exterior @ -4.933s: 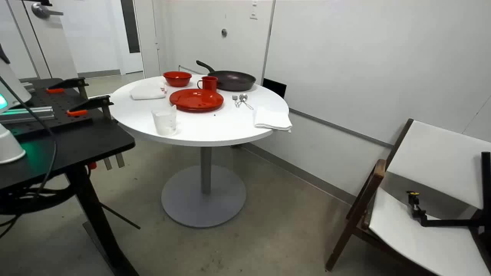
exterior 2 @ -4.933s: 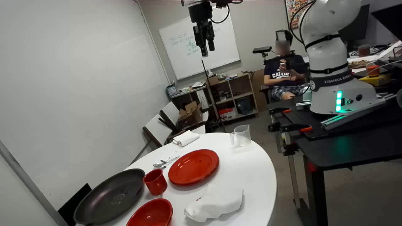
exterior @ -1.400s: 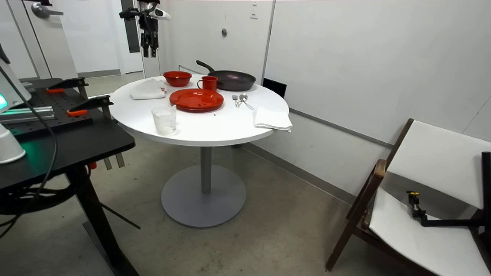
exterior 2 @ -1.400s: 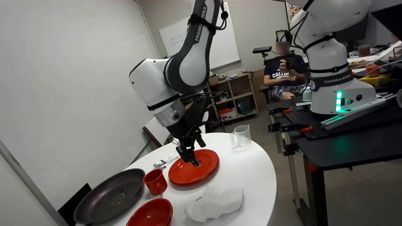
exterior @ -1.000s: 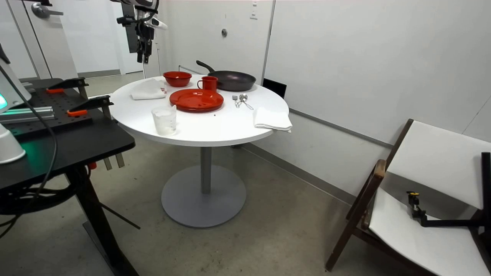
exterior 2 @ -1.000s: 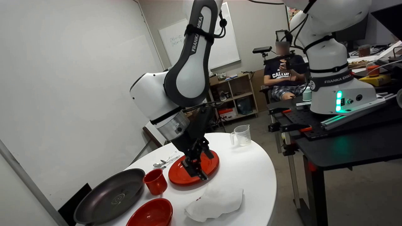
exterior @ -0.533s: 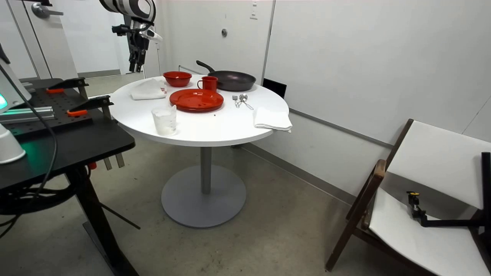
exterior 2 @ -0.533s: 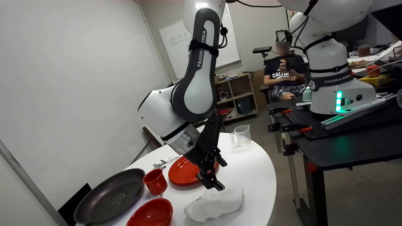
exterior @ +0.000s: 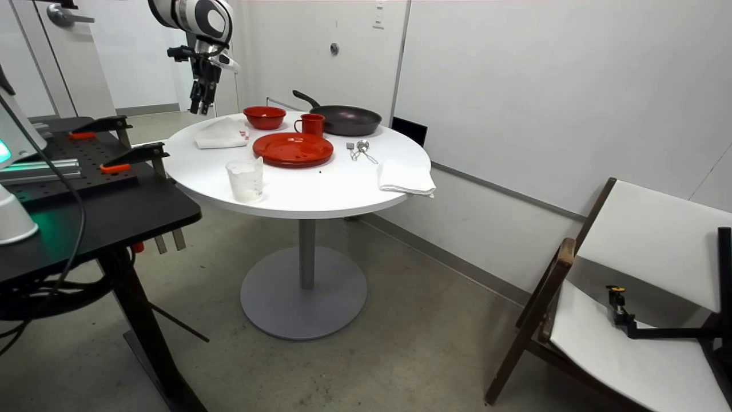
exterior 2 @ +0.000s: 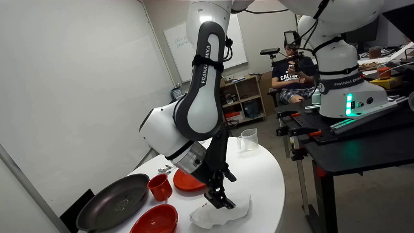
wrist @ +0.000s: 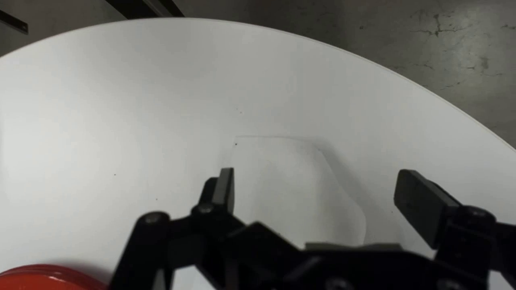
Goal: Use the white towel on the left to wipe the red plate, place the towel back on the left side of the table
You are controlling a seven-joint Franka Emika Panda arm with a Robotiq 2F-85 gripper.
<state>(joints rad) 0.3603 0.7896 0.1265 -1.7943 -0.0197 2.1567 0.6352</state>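
- Wrist view: the claw (wrist: 317,185) is spread wide, holding nothing, its jaws hanging over either side of the white towel (wrist: 282,177), which lies on the surface (wrist: 133,121) near the red plate (wrist: 46,278).
- Picking up looks like the step: come straight down, pinch a raised fold (white on white blurs its edges) and avoid scraping the surface.
- Soft and creased, the towel should bunch readily; the round, shallow plate looks glossy, so wiping probably slides easily.
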